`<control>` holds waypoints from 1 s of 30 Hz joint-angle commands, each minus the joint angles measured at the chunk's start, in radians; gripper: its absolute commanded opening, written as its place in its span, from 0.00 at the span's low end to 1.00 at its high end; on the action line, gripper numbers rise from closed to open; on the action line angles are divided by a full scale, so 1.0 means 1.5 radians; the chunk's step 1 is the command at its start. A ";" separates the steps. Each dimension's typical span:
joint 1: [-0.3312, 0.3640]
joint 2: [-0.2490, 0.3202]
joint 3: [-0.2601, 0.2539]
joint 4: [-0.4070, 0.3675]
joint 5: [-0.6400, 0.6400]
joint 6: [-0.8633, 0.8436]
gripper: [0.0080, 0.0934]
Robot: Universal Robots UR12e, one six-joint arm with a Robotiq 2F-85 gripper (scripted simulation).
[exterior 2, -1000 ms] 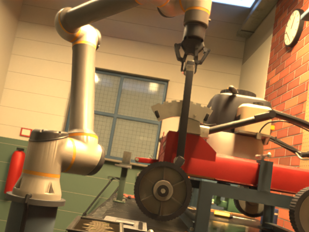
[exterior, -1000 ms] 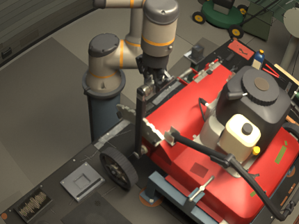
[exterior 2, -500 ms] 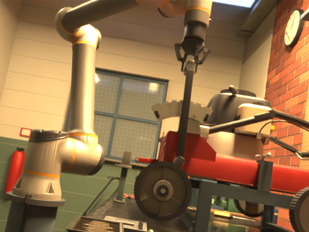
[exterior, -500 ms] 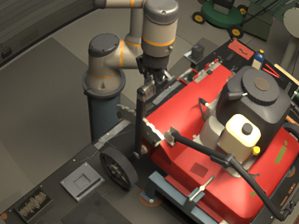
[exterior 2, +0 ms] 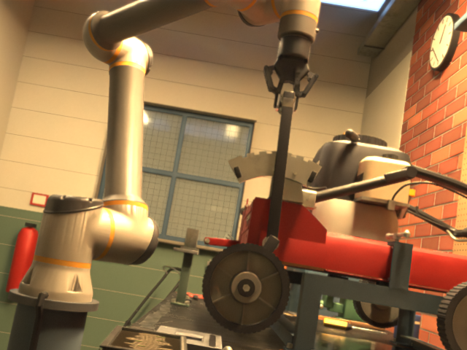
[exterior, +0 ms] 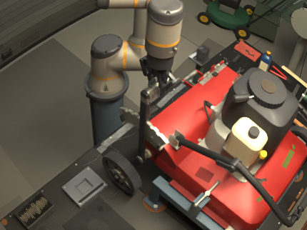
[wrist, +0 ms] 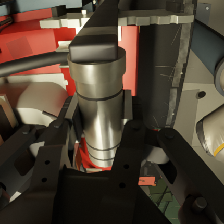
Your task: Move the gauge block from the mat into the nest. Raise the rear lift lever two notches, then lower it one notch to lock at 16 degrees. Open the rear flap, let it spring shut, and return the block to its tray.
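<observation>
The rear lift lever [exterior: 144, 125] [exterior 2: 281, 165] is a dark flat bar that rises nearly upright from beside the rear wheel [exterior: 121, 172] [exterior 2: 246, 288] and crosses a grey notched sector plate [exterior: 142, 125] [exterior 2: 273, 167]. Its top ends in a round metal grip [wrist: 100, 104] [exterior: 151, 93]. The gauge block is not visible from any camera. The square grey tray [exterior: 84, 185] sits on the bench near the wheel. My gripper [exterior: 157, 87] [exterior 2: 288, 101] [wrist: 100, 114] hangs straight down over the lever's top and is closed around the metal grip.
Behind the lever stands the red mower deck [exterior: 214, 143] with its black engine [exterior: 264, 96] and a black handle bar [exterior: 228, 162] sweeping forward. The arm's base column [exterior: 105, 107] stands just left of the lever. A shallow tray of jagged, brass-coloured bits lies at the bench's near corner.
</observation>
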State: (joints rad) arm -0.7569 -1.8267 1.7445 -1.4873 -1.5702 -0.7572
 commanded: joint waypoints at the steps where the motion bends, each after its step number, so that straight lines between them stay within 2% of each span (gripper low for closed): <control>1: 0.000 -0.001 -0.001 0.000 0.000 0.000 0.33; 30: -0.003 -0.005 0.002 0.001 0.000 -0.003 0.42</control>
State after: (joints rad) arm -0.7617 -1.8321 1.7505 -1.4886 -1.5682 -0.7621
